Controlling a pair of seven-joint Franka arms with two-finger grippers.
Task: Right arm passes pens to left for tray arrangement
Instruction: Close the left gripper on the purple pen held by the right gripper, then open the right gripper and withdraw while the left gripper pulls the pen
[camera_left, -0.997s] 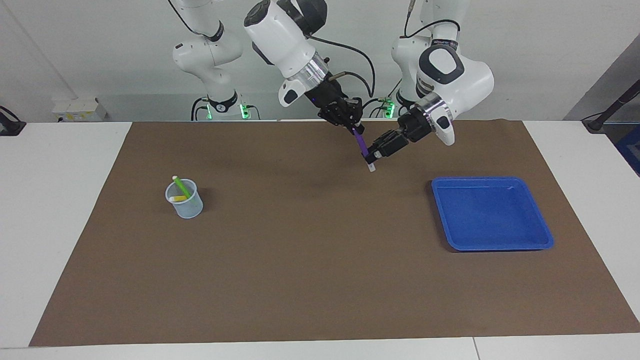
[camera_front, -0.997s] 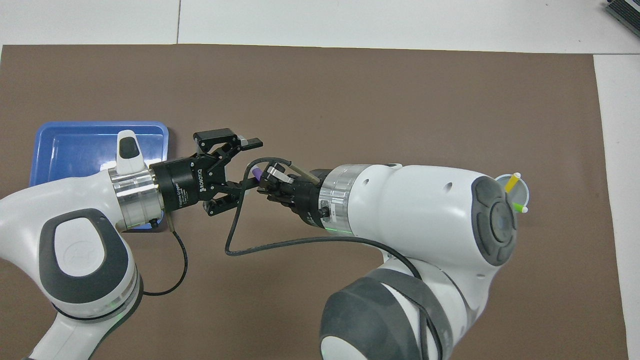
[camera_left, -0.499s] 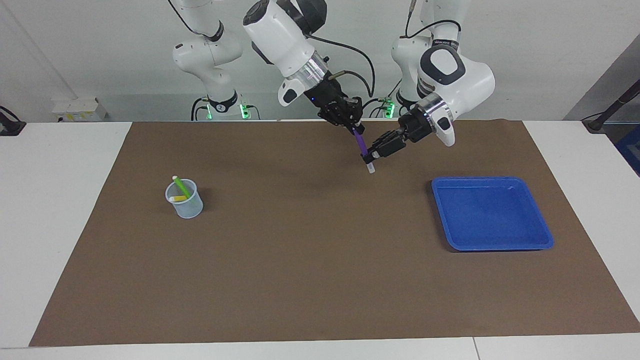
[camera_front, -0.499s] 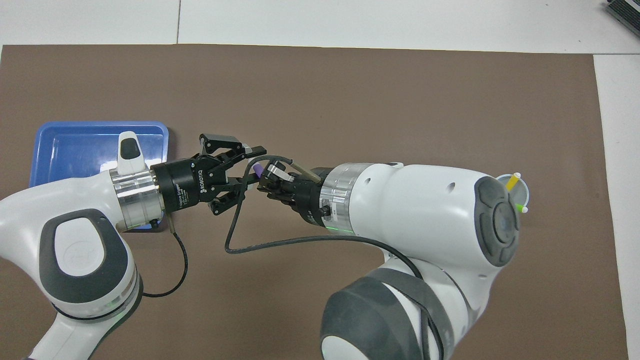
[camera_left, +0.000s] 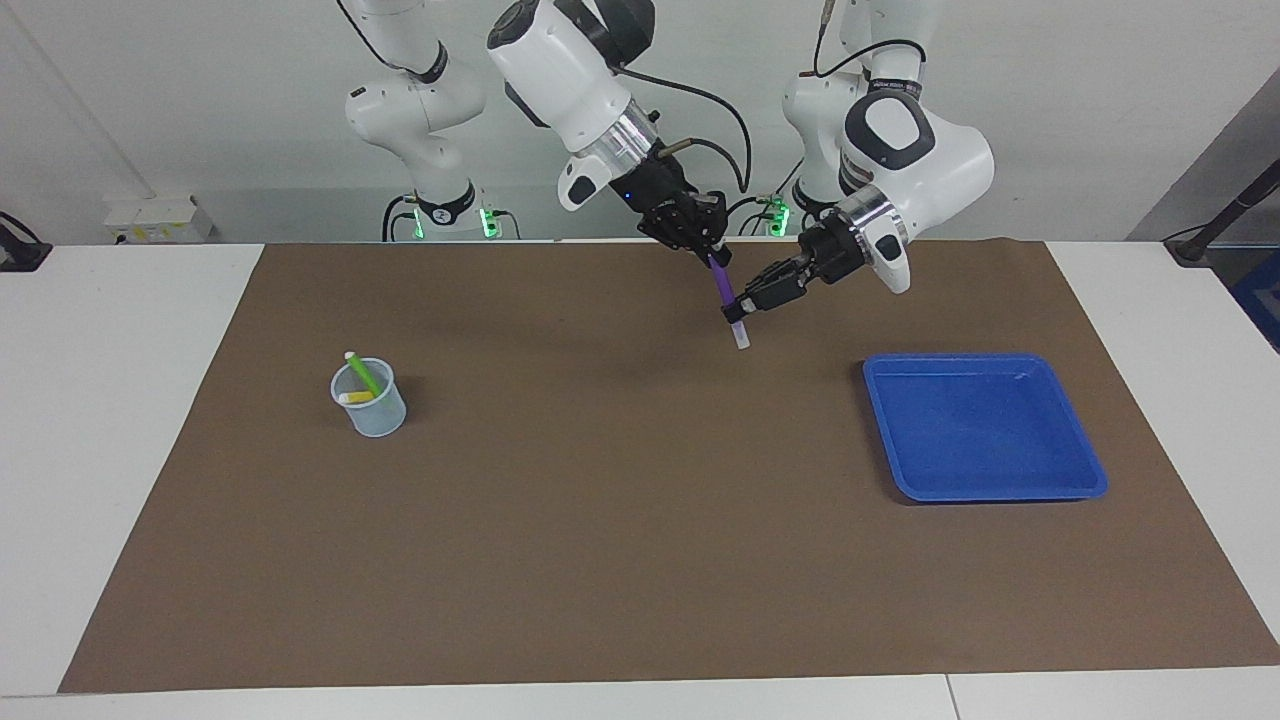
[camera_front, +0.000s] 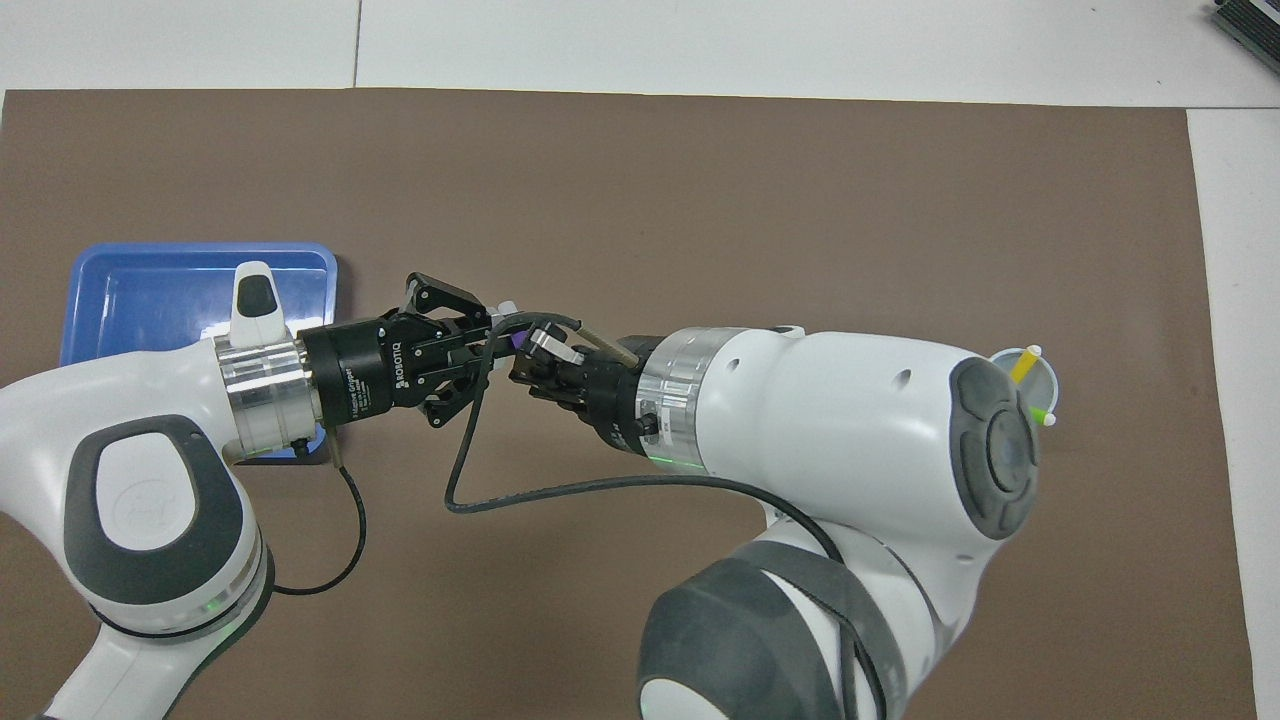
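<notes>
**Purple pen held between both grippers**

I see the right arm's black two-finger gripper (camera_left: 712, 258) clamped on the upper end of the slim purple marker pen (camera_left: 722, 287), up over the brown mat (camera_left: 600, 560). My left arm's black gripper (camera_left: 742, 305) has its fingers together around the pen's lower part, just above its pale clear end. The shallow bright blue plastic tray (camera_left: 1085, 470) lies toward the left arm's end. The green pen (camera_left: 364, 375) and yellow pen (camera_left: 354, 397) stand in the small pale translucent cup (camera_left: 380, 420).

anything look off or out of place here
Nothing stands out. The purple pen hangs tilted in mid-air between the right tool and the left tool. The green pen and yellow pen sit in the upright cup.
</notes>
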